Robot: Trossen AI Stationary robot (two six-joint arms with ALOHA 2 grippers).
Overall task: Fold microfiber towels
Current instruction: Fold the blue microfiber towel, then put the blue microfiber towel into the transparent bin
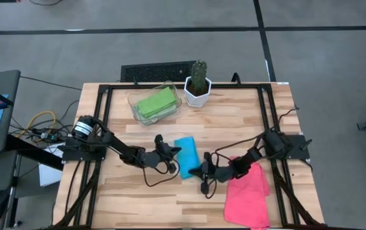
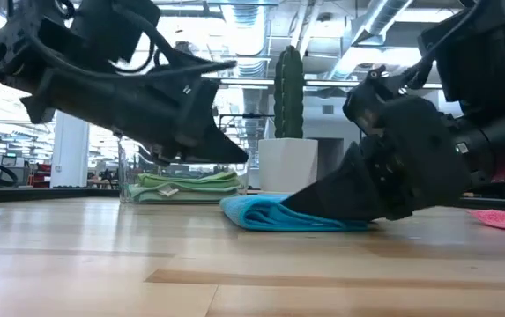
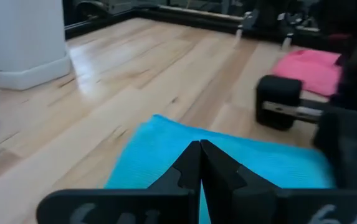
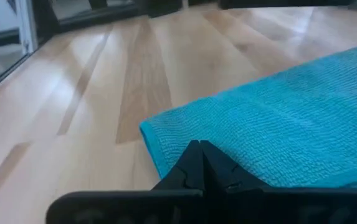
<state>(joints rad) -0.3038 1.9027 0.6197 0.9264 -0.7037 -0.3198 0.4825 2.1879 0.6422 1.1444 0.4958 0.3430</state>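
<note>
A cyan blue towel (image 1: 186, 157) lies folded and flat on the wooden table, near its middle. My left gripper (image 1: 177, 151) is shut and hangs just above the towel's left edge, clear of it in the low view (image 2: 241, 158). My right gripper (image 1: 194, 171) is shut and comes in low from the right onto the towel's near right part. A hot pink towel (image 1: 248, 193) lies spread at the near right. Green towels (image 1: 155, 103) lie folded in a clear tray. My right gripper lays its shut fingers (image 2: 323, 195) on the top face of the cyan towel near its near right corner (image 4: 166, 140). They slant down from the table's right side. The towel stays flat on the table under them.
The clear tray (image 1: 133, 102) stands at the far middle, beside a cactus in a white pot (image 1: 198, 86). Bare wood lies near and left of the cyan towel. A black frame runs along the table's edges.
</note>
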